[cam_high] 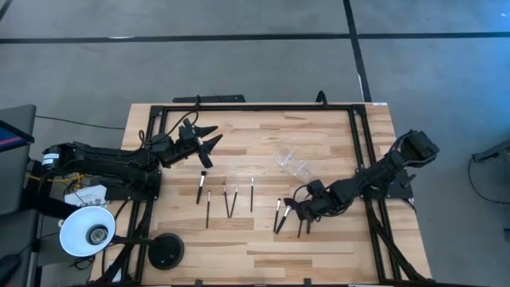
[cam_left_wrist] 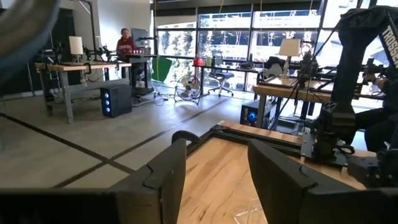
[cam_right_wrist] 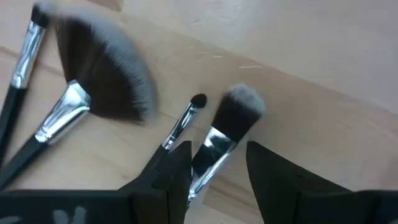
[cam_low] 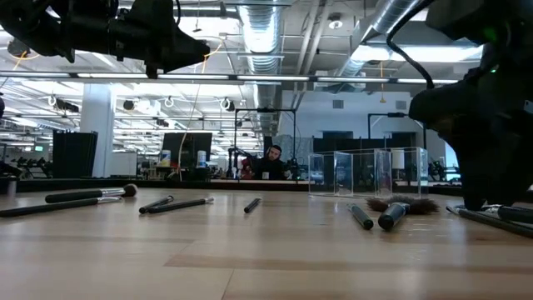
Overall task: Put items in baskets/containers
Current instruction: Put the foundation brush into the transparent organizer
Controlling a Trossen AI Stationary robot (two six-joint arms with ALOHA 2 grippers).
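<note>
Several slim dark-handled makeup brushes lie flat on the wooden table: one group in the middle (cam_high: 227, 198) and a second group (cam_high: 280, 217) under my right gripper. The clear divided box sits beyond them toward the far edge, and also shows as the box (cam_low: 366, 171) in the low view. My right gripper (cam_right_wrist: 217, 168) is open and low over the table. Its fingers stand on either side of the silver ferrule of a fluffy-headed brush (cam_right_wrist: 233, 112). A fan brush (cam_right_wrist: 106, 81) and a thin brush (cam_right_wrist: 186, 118) lie beside it. My left gripper (cam_high: 209, 140) is open, raised above the table's far left part.
A white round lamp shade (cam_high: 86, 229) and a black round base (cam_high: 166, 250) sit at the table's near left corner. A black frame (cam_high: 255, 107) runs along the table's far and side edges. Bare wood lies toward the near edge.
</note>
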